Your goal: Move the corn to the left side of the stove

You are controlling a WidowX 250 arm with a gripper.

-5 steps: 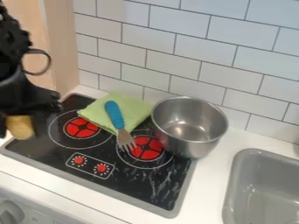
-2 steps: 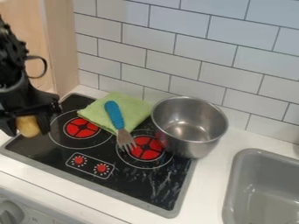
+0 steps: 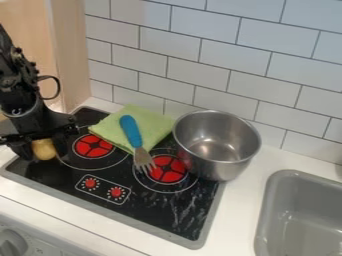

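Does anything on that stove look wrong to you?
The steel pot seems to straddle the edge of the stove nearest the sink, not centred on a burner. A green cloth lies among the burners, odd for a stove, with a fork partly on it. Pale streaks could be scuffs or reflections.

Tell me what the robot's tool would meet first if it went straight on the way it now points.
The tool points down with the corn in it, so it would likely meet the left part of the black stovetop. The gap beneath is hard to judge.
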